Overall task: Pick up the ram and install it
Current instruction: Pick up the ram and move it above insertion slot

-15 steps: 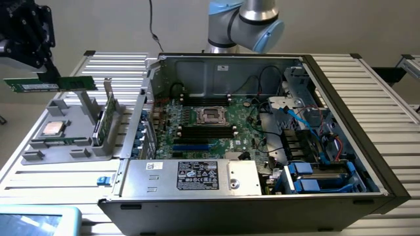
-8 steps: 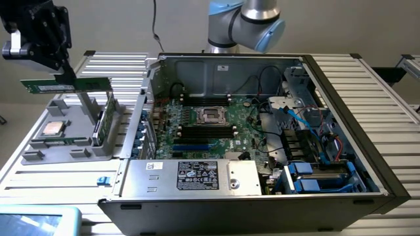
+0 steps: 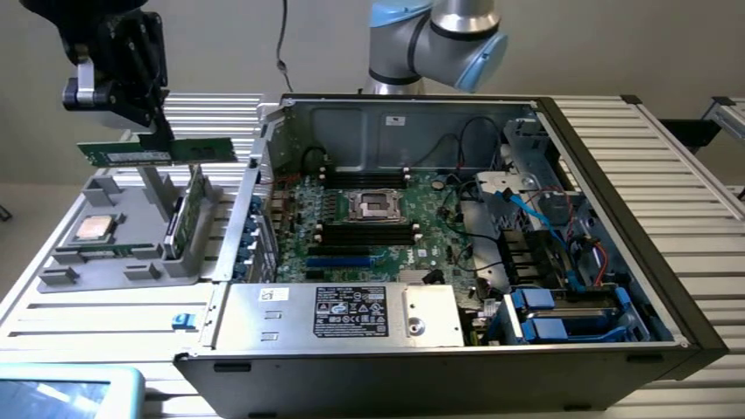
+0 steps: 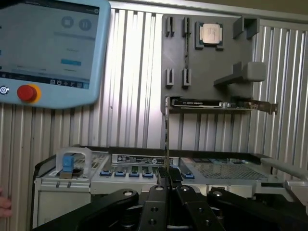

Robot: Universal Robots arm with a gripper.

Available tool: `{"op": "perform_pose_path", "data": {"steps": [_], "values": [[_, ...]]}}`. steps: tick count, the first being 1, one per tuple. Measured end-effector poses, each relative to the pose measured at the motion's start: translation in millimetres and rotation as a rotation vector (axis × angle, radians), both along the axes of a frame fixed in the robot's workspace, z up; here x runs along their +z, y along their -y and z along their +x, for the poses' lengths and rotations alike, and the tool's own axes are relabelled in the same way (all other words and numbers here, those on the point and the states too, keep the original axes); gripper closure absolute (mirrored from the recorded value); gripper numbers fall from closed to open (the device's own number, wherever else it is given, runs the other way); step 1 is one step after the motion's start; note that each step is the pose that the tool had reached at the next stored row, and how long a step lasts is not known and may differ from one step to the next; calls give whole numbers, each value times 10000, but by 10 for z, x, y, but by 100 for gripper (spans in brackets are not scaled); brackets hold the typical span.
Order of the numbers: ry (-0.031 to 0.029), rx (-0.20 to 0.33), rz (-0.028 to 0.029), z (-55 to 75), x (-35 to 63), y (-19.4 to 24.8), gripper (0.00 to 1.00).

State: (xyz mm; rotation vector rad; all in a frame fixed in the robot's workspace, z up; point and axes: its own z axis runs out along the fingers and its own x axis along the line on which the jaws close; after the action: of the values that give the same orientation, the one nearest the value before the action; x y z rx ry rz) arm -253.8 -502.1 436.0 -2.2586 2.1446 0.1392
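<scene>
Ram (image 3: 157,152) lifted, clamped in gripper (image 3: 155,137), not yet installed.
Exterior view: held level above grey tray (image 3: 58,278) near table (image 3: 686,157) edge, outside open case (image 3: 466,380); memory slots (image 3: 366,232) well apart beyond case wall, likely needing carry-over and edge alignment. Wrist view: edge-on between clenched fingers (image 4: 155,204); card (image 4: 216,104), processor (image 4: 211,33) beyond on tray.

some readable text on the case's label
</scene>
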Motion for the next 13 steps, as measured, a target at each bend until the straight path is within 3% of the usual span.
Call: {"op": "perform_pose_path", "data": {"steps": [13], "values": [[1,4,383,589,0,85,89]]}}
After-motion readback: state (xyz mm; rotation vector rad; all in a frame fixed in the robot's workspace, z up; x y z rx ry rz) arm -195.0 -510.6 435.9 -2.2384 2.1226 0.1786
